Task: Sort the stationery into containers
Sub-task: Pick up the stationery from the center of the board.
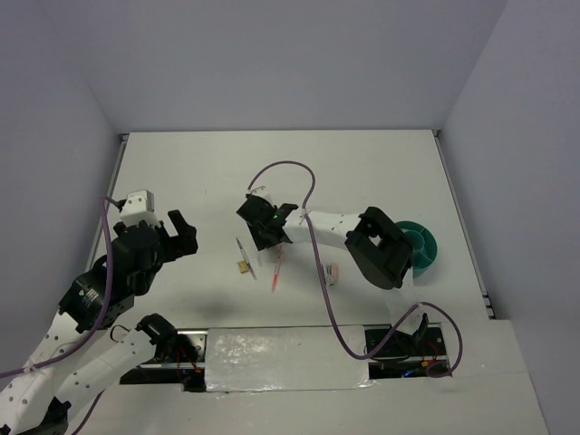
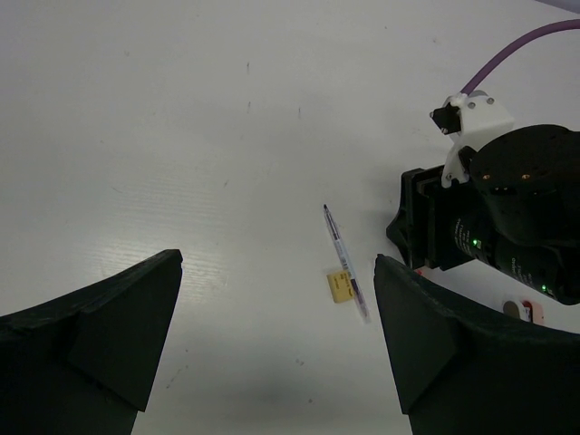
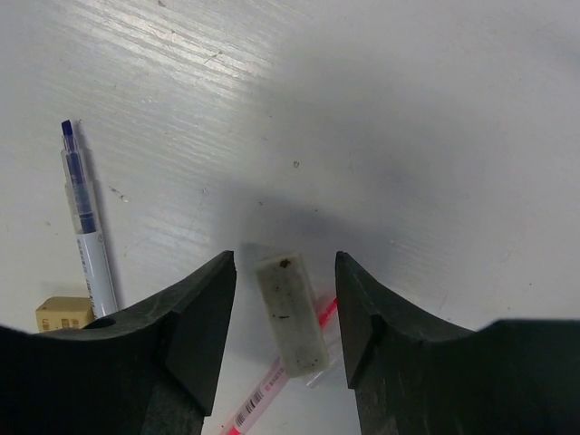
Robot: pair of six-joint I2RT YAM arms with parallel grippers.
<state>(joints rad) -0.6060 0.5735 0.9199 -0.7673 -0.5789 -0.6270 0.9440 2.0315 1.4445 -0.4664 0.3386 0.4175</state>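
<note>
From above, the white table (image 1: 362,172) carries one round teal plastic cup (image 1: 426,237) at the right, partly hidden by the right arm's elbow. Two thin pens lie near the middle: a grey-white one (image 1: 245,254) and a pink-red one (image 1: 276,271). One small yellow-brown block (image 1: 243,266) lies just beside the grey pen, and one pink-white mini stapler (image 1: 333,272) lies apart to the right, between the pens and the cup. All of these pieces lie loose on the table, outside the cup. The left arm is bent over the table's left side, its left gripper (image 1: 184,232) spread wide and holding nothing. The right arm reaches leftward from its folded elbow by the cup, with the right gripper (image 1: 268,237) pointed down over the top of the pink-red pen

The left wrist camera looks between its two widely parted fingers, at one grey pen with the yellow-brown block touching its side, and the right arm's black wrist just beyond them

The right wrist camera shows one pale whitish rectangular block (image 3: 290,313) lying across the pink-red pen. The two fingers stand one on each side of it, with a gap showing on both sides, so the jaws are parted and not gripping. The grey pen and the yellow-brown block lie to the left
</note>
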